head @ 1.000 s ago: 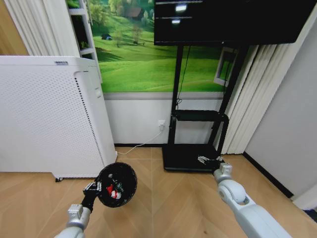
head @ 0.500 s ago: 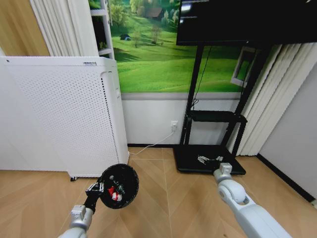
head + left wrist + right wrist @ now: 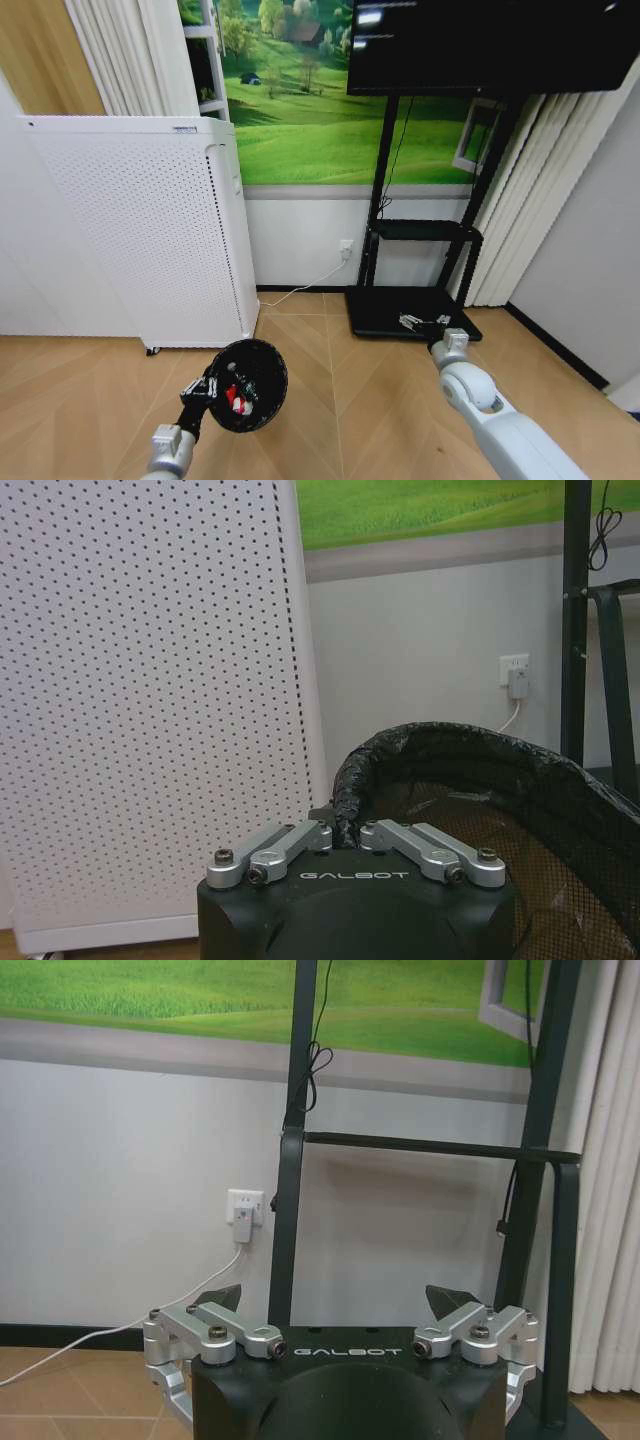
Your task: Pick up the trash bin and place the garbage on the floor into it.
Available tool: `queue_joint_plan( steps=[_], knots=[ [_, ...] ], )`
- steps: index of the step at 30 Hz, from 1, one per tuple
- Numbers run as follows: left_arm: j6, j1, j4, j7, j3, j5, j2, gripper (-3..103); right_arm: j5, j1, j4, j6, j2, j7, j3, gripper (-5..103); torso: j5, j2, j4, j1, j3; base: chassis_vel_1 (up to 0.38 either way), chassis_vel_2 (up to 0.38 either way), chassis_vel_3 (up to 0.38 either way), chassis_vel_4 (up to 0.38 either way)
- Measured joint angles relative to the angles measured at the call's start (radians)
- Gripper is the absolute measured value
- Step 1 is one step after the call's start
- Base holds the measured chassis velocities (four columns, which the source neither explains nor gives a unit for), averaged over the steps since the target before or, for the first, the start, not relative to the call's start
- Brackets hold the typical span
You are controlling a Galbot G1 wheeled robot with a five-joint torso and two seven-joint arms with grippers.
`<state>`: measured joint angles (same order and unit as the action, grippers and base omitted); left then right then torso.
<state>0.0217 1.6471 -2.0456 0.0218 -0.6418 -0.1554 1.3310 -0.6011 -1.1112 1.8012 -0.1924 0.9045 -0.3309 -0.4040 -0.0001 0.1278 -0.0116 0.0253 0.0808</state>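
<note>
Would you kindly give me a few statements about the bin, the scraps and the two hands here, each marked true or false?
1. The left hand is shut on the rim of the trash bin. True.
2. The trash bin is empty. False: red-and-white scraps of garbage lie inside it.
3. The right hand is open and holds nothing. True.
4. The right hand grips the black stand. False: it hangs free in front of the stand.
5. The white perforated appliance stands on the robot's left, by the wall. True.
</note>
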Motion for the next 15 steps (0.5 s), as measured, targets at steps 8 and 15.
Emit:
queue_joint_plan(
  steps=[8,15],
  knots=[
    [-0.015,0.055,0.038,-0.015,0.022,0.033,0.017,6,0.0,0.0,0.0,0.0,0.0,0.0,0.0,100,0.0002,0.0,0.0001,0.0,0.0,0.068,-0.088,-0.086,0.077],
    [-0.034,0.094,0.104,-0.037,0.049,0.048,0.048,6,0.0,0.0,0.0,0.0,0.0,0.0,0.0,100,0.0,0.0,0.0003,0.0,0.0,-0.036,0.057,0.048,-0.046]
  ],
)
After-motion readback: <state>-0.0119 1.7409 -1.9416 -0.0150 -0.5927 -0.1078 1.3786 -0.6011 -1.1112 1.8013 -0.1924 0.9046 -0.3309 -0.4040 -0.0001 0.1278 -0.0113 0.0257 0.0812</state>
